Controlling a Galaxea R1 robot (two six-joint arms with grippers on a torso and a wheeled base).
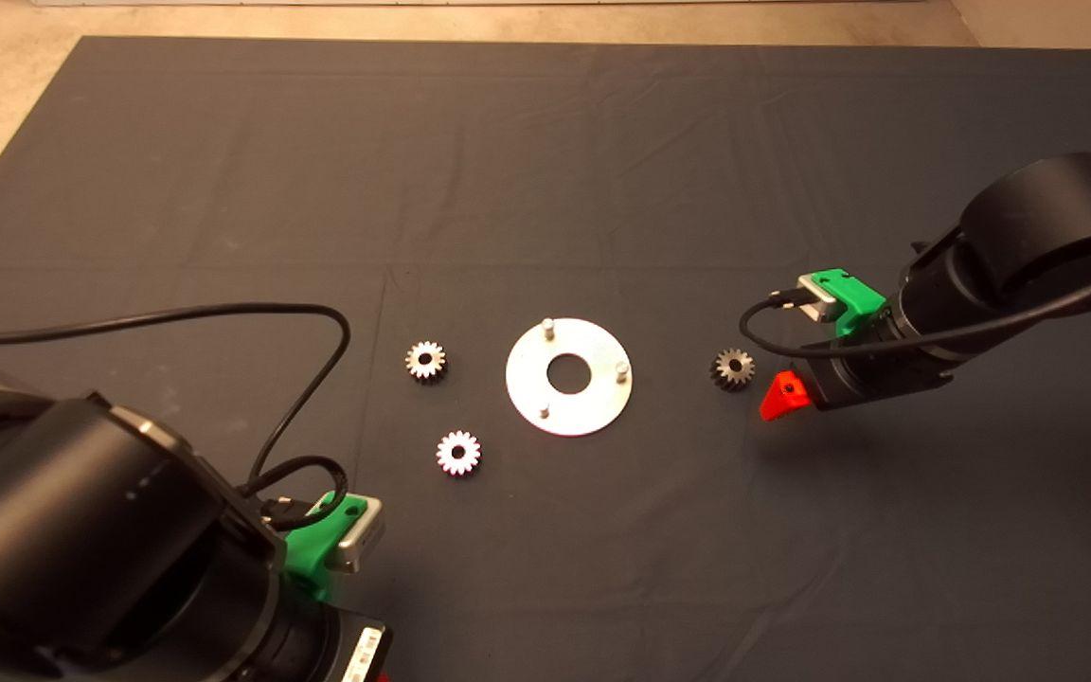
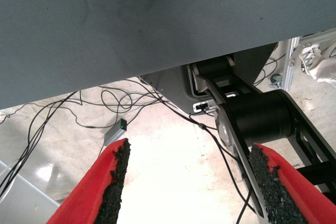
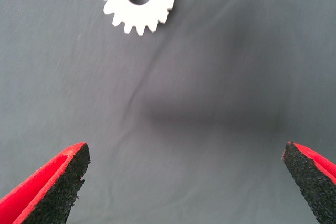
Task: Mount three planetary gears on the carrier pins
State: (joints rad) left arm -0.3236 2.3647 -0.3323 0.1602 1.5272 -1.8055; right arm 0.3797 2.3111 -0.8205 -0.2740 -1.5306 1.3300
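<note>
**Right gripper beside toothed gear**

The right gripper (image 3: 184,182), its rough black pads spread wide, hovers over the creased dark mat (image 1: 545,161), just right of one toothed metal gear (image 1: 733,367). The flat shiny disc (image 1: 593,407) carries three bare pins (image 1: 548,328). Two gears (image 1: 426,361) lie to its left. The left gripper (image 2: 186,187) is parked near-left, fingers apart.

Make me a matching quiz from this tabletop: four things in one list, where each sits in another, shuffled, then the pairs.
1. Shiny round metal disc
2. Darker silvery spur gear
3. Right gripper
4. Left gripper

A. Off the mat's edge, over the floor, fingers apart
B. Just right of that darker gear, fingers wide
C. Mid-mat, bearing three bare pins
D. Right of the disc

1-C, 2-D, 3-B, 4-A
</note>
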